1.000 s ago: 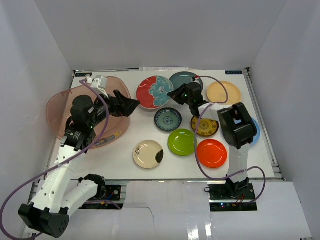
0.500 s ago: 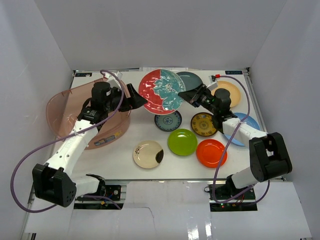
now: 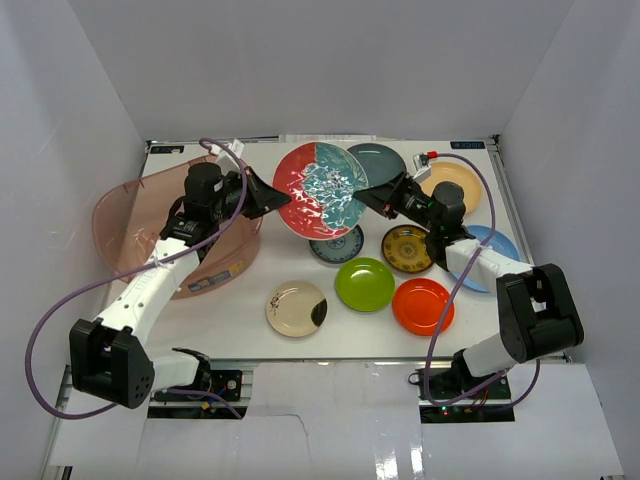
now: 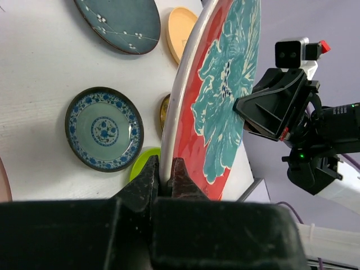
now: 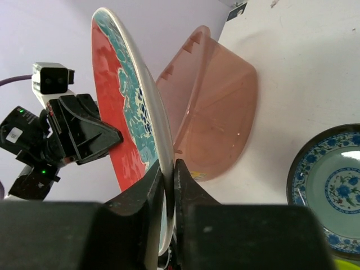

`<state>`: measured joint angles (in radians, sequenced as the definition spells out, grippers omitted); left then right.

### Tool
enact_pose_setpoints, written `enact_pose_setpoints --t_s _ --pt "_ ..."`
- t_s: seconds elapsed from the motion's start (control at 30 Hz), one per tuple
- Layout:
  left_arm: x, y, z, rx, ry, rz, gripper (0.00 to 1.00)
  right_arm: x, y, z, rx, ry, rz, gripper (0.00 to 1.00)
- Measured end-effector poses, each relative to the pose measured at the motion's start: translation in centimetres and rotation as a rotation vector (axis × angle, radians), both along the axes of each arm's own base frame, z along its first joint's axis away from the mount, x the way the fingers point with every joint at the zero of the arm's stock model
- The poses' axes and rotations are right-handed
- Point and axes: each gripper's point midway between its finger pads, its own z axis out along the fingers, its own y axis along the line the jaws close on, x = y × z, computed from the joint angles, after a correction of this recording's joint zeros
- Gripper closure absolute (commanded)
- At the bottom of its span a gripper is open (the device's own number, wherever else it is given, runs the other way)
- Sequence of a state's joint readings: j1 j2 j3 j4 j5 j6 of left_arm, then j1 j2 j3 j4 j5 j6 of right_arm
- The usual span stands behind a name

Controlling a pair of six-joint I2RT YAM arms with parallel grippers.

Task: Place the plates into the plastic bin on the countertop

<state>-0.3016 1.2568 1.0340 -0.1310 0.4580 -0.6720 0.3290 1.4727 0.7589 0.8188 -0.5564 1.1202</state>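
Your red-and-teal plate [image 3: 322,190] hangs tilted above the desk [image 3: 240,300]. Your left tool [image 3: 278,200] pinches its left rim and your right tool [image 3: 362,195] pinches its right rim. The plastic bin [image 3: 125,235] sits beside the left tool.

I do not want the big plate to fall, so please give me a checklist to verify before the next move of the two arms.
1. Left tool shut on the red-and-teal plate rim: ok.
2. Right tool shut on the opposite rim: ok.
3. Plate lifted off the countertop: ok.
4. Plate above the plastic bin: not ok, it hangs beside the bin.
5. Room in the bin: ok, no plate seen inside.
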Motion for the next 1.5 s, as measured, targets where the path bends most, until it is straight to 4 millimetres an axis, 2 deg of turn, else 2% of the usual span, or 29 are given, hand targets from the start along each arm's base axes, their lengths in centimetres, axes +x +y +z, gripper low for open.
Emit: enact_pose_setpoints --t_s 0.07,0.1,0.2,0.23,0.3,0.37,0.47,0.57,0.67,0.77,0.83,0.93,1.1,1.2,1.3,1.33,1.37,1.43,1.5 --pt "-0.2 0.0 0.2 -0.011 0.002 0.004 1.00 -0.1 0.0 0.4 0.009 -0.015 0.008 0.68" --pt "-0.3 0.1 0.3 -0.012 -0.004 0.004 1.00 -0.3 0.1 0.5 0.018 -0.007 0.015 0.47" --pt "-0.7 0.5 0.1 0.002 -0.003 0.019 1.00 -0.7 0.3 1.1 0.029 -0.025 0.040 0.32" --pt "-0.9 0.7 0.0 -0.001 0.008 0.026 1.00 -1.0 0.5 1.3 0.028 -0.034 0.051 0.23" --pt "-1.0 1.2 0.0 -0.007 0.022 0.042 1.00 -1.5 0.6 1.8 0.025 -0.058 0.065 0.15" --pt "-1.0 1.9 0.4 -0.022 0.031 0.068 1.00 -2.1 0.5 2.7 0.018 -0.100 0.071 0.10" --pt "-0.6 4.6 1.4 -0.047 0.034 0.156 1.00 -3.0 -0.3 4.5 0.006 -0.177 0.062 0.10" --pt "0.8 10.0 2.4 -0.068 0.026 0.344 1.00 -4.0 -1.3 5.7 -0.022 -0.256 0.042 0.11" --pt "1.5 15.9 3.0 -0.083 0.020 0.567 1.00 -4.4 -2.0 5.1 -0.074 -0.284 0.011 0.12" --pt "1.0 20.4 2.1 -0.084 0.035 0.749 1.00 -4.3 -2.6 2.9 -0.139 -0.261 -0.019 0.15" --pt "0.3 22.4 0.4 -0.078 0.074 0.829 1.00 -4.0 -3.0 1.5 -0.186 -0.237 -0.036 0.16" --pt "-0.6 24.4 -3.4 -0.064 0.168 0.905 1.00 -3.2 -3.8 -0.1 -0.252 -0.217 -0.080 0.21" --pt "-1.4 26.0 -10.0 -0.042 0.351 0.959 1.00 -2.2 -5.0 -1.5 -0.317 -0.202 -0.141 0.23" --pt "-1.1 26.4 -12.3 -0.032 0.420 0.967 1.00 -1.3 -5.4 -2.6 -0.347 -0.185 -0.174 0.23" --pt "-0.9 26.5 -13.5 -0.022 0.449 0.967 0.73 0.4 -5.9 -4.8 -0.392 -0.124 -0.219 0.21" --pt "-0.9 26.6 -13.7 -0.020 0.452 0.968 0.58 1.1 -6.2 -5.8 -0.411 -0.097 -0.237 0.21" --pt "-0.7 26.6 -13.6 -0.018 0.443 0.963 0.24 1.9 -6.5 -6.8 -0.431 -0.069 -0.260 0.20" --pt "-0.3 26.8 -13.1 -0.014 0.413 0.962 0.06 3.4 -7.2 -8.4 -0.464 -0.021 -0.309 0.21" --pt "-0.2 27.0 -13.0 -0.012 0.405 0.966 0.02 4.9 -7.9 -10.1 -0.496 0.031 -0.360 0.20"
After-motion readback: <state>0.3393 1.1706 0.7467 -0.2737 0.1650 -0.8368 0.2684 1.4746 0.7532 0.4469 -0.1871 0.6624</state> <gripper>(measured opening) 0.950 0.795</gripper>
